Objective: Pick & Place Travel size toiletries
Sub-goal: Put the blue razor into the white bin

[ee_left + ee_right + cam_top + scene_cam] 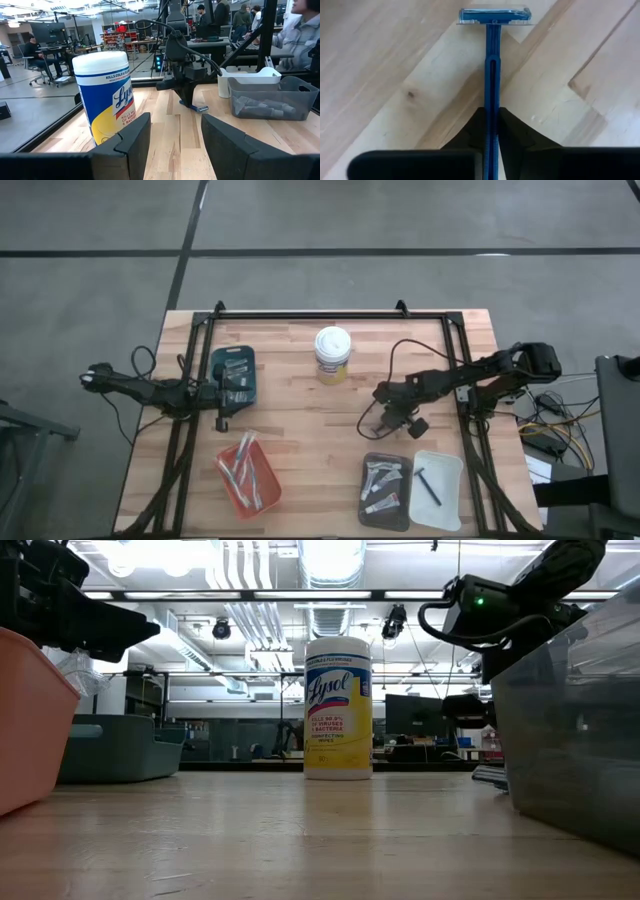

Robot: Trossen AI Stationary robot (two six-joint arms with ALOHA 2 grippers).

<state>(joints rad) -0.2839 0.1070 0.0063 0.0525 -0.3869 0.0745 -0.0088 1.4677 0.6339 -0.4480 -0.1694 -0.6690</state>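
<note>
One blue razor (492, 65) sits pinched by its handle in your right gripper (491, 131), low over the table's (300, 430) right-centre boards. Your left gripper (172, 140) waits parted and empty near the left edge.

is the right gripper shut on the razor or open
Shut: the right gripper pinches the blue razor handle between both fingers, its head above the wood.
</note>
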